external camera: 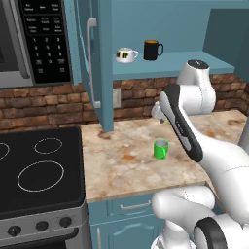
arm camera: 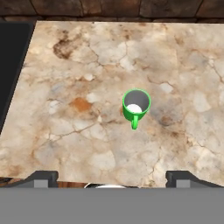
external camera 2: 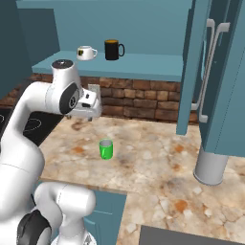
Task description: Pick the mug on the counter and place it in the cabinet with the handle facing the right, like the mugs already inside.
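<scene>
A red-brown brick backsplash (external camera: 44, 104) runs along the wall. At left a black stovetop (external camera: 39, 170) with white burner rings sits above a steel oven front with dark knobs (external camera: 41, 226), under a microwave (external camera: 34, 41). A pale wall outlet (external camera: 116, 98) is set in the brick

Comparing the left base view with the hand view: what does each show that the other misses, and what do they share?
Left base view alone: the cabinet shelf with a white mug and black mug, and the microwave. Hand view alone: the hand's open fingers. Shared: the green mug upright on the counter, beside the stovetop.
</scene>
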